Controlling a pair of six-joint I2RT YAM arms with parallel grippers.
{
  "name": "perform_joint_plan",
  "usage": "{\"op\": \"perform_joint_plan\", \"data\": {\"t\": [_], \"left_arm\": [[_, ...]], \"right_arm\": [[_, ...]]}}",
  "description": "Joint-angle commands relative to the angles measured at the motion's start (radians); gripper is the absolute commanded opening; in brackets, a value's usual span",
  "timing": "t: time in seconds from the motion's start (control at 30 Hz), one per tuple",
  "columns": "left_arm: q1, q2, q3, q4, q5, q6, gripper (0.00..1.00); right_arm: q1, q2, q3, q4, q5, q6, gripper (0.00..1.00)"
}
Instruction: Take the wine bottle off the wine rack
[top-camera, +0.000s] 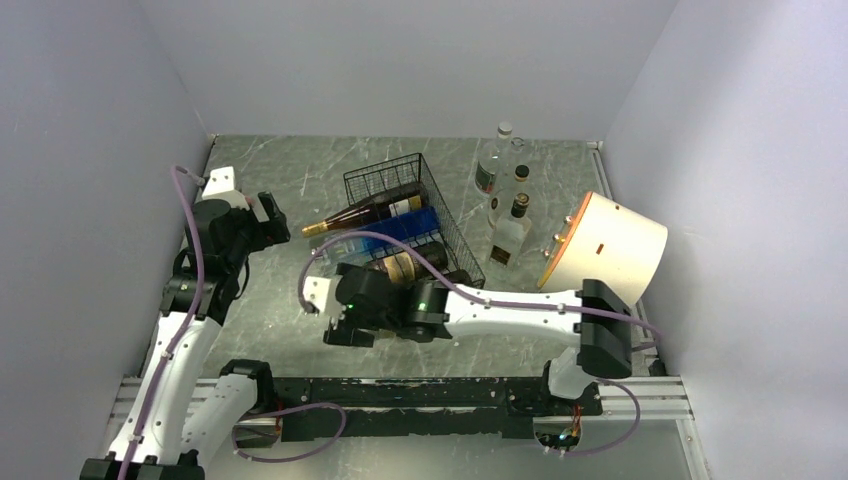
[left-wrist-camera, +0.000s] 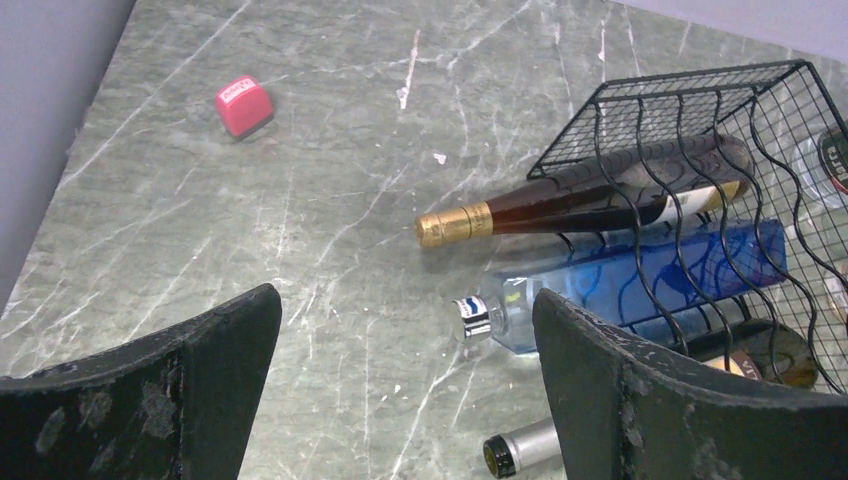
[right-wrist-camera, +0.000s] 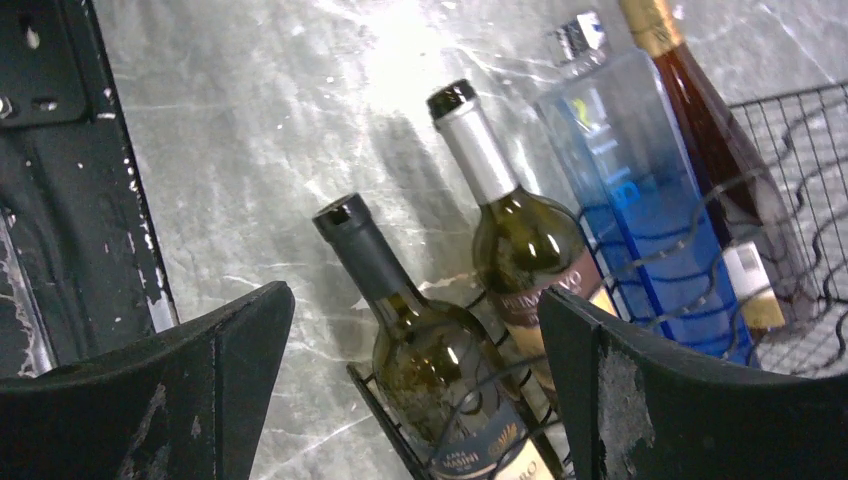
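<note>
Neck of nearest wine bottle (right-wrist-camera: 420, 340) pokes out of wine rack (top-camera: 385, 180) toward left edge of table (top-camera: 275, 330), straight ahead of wide-spread right end effector (right-wrist-camera: 408, 300).

Wine bottle labels (right-wrist-camera: 555, 295), lettering too blurred

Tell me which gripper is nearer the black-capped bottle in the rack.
Right. The right gripper hangs open at the neck of the black-capped bottle; the left gripper is open left of the rack, facing the gold-foiled bottle.
</note>
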Motion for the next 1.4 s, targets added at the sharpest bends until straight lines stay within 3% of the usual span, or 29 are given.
{"op": "perform_joint_plan", "data": {"t": [0.0, 0.23, 0.37, 0.73, 0.97, 1.17, 1.37], "left_arm": [[0.033, -0.014, -0.002, 0.034, 0.009, 0.008, 0.99], [0.046, -0.029, -0.001, 0.029, -0.015, 0.0, 0.99], [0.049, -0.032, -0.002, 0.028, -0.012, -0.003, 0.99], [0.049, -0.025, -0.004, 0.029, 0.002, -0.005, 0.99], [0.049, -0.021, -0.003, 0.03, 0.005, -0.005, 0.99], [0.049, -0.015, -0.003, 0.029, 0.007, -0.005, 0.99], [0.049, -0.012, -0.004, 0.03, 0.013, -0.005, 0.99]], "right_arm": [[0.022, 0.086, 0.059, -0.045, -0.037, -0.13, 0.97], [0.027, 0.243, 0.135, -0.116, -0.009, -0.169, 0.9], [0.028, 0.328, 0.187, -0.157, 0.014, -0.168, 0.76], [0.028, 0.474, 0.179, -0.148, 0.101, -0.184, 0.66], [0.045, 0.483, 0.157, -0.093, 0.138, -0.198, 0.58], [0.059, 0.497, 0.165, -0.067, 0.167, -0.215, 0.35], [0.104, 0.493, 0.18, -0.021, 0.159, -0.229, 0.31]]}}
